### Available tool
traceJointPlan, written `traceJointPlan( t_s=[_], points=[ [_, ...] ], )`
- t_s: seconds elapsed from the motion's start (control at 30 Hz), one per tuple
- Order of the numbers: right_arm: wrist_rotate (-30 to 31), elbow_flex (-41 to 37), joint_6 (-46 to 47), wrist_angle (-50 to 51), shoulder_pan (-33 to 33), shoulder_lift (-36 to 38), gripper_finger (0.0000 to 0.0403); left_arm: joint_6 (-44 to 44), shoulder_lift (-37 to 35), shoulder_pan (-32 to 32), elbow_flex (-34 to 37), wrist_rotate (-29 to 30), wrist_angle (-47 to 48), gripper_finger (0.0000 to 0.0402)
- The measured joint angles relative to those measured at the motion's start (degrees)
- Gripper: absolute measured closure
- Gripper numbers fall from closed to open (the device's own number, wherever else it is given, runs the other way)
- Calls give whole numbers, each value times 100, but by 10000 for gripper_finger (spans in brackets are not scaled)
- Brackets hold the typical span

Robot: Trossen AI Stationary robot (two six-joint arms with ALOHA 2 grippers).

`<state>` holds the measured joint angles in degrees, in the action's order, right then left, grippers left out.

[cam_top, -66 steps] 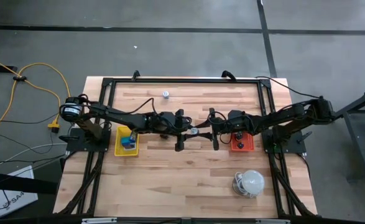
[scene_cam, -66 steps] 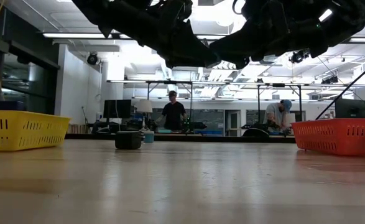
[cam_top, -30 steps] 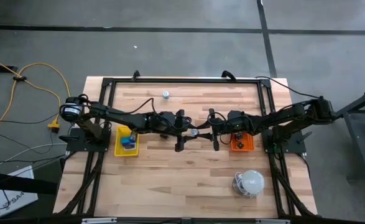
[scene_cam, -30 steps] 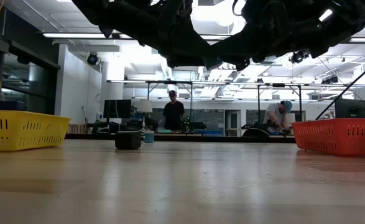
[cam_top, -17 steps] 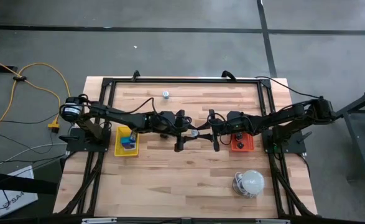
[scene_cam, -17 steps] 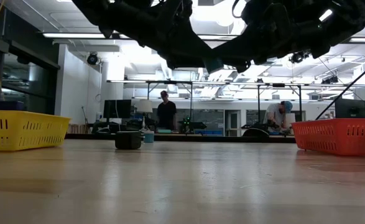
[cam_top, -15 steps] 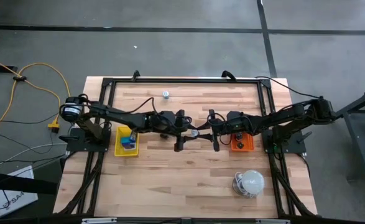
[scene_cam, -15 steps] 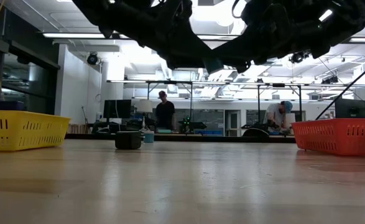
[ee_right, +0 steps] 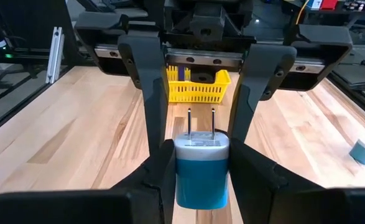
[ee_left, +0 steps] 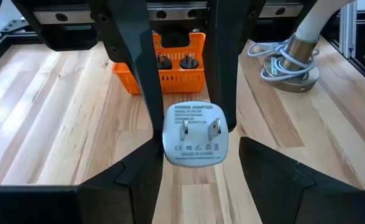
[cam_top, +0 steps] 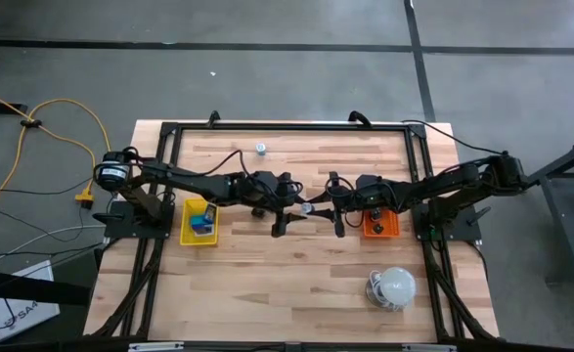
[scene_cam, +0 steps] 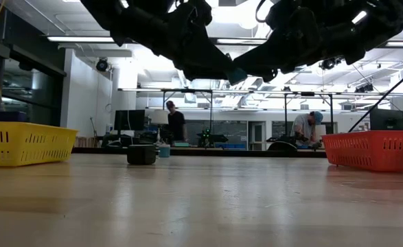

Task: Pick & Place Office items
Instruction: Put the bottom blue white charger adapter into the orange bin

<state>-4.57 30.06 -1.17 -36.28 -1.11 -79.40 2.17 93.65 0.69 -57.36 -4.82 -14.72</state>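
Right gripper: the right gripper (ee_right: 201,168) is hanging over the middle of the bench (cam_top: 267,284). It is squeezing a charger plug (ee_right: 200,168) by its two sides.
Charger plug: it is sitting up in the air over the bench middle, between the two arms. Its body is blue and its front is white. Its two metal pins are pointing toward 9 o'clock, at the left arm.
Left gripper: the left gripper (ee_left: 198,149) is waiting just on the 9 o'clock side of the charger plug. Its fingers are standing wide apart and are grabbing nothing.
Yellow tray: the yellow tray (cam_top: 187,223) is lying at 9 o'clock, under the left arm. Some blue pieces (cam_top: 202,221) are lying in it.
Orange tray: the orange tray (cam_top: 392,231) is lying at 3 o'clock, under the right arm. Black plugs (ee_left: 173,62) are standing in it.
Second charger plug: a small second charger plug (cam_top: 261,149) is lying alone on the bench at 12 o'clock, well apart from both arms.
White dome: the white dome (cam_top: 396,286) with its curly cable is sitting at 5 o'clock.
Room: two people (scene_cam: 176,123) are standing far behind the bench.
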Motion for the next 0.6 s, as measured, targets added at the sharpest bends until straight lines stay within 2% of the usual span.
traceJointPlan(
  t_s=[0.33, 0.6],
  points=[
    [101, -8, 104, 747, -2, 459, 290, 53, -2, 143, 0, 2, -9, 199],
    [907, -2, 206, 2049, 102, 1380, 290, 101, -2, 181, 0, 7, 13, 199]
  ],
)
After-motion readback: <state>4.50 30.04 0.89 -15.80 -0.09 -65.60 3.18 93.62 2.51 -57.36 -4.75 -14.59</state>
